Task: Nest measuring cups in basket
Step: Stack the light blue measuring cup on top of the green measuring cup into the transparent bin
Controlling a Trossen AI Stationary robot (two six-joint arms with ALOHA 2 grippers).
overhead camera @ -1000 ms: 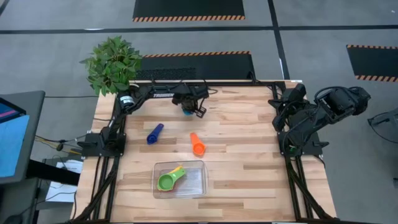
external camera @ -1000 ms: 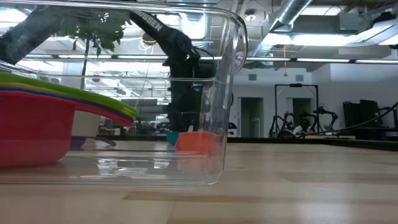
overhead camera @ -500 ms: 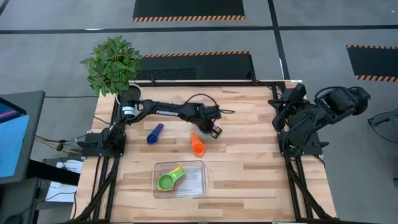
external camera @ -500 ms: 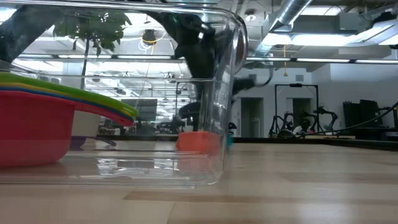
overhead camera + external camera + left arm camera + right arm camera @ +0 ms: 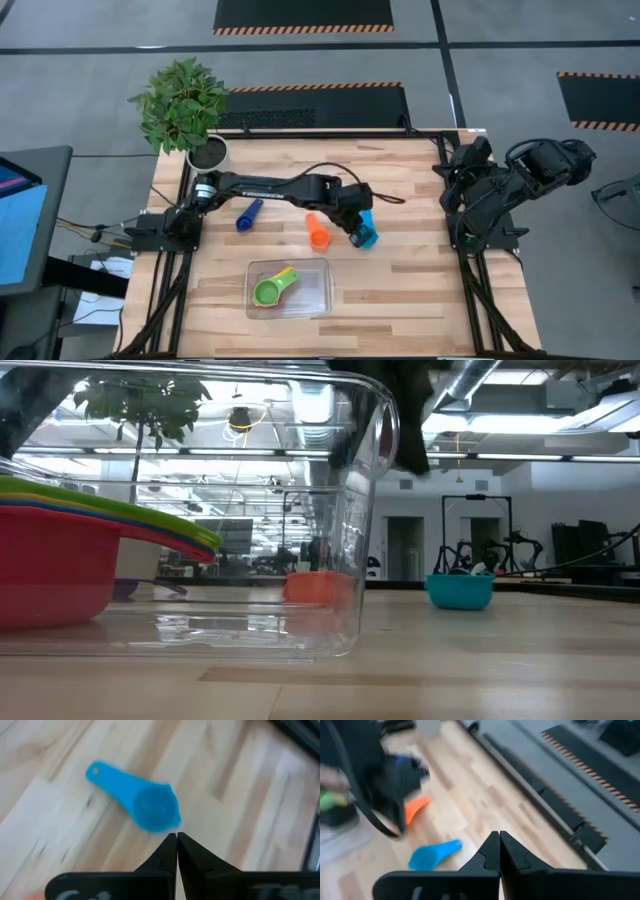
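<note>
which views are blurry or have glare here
Left wrist view: the light blue cup is smeared by motion. Right wrist view: the left arm and orange cup are soft and streaked. Low view: the basket wall catches bright ceiling-light reflections and distorts what lies behind. High view: sharp, evenly lit.

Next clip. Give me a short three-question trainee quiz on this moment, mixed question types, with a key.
1. True or false: the light blue cup lies inside the basket.
2. Multiple choice: which cup lies nearest the light blue cup? A) the dark blue cup B) the orange cup C) the green cup
3. Fill in: the left gripper has its fingers ____, with the light blue cup on the table in front of them.

Key:
1. False; it rests on the table, outside the basket.
2. B
3. shut

The right gripper waits at the table's right edge.
</note>
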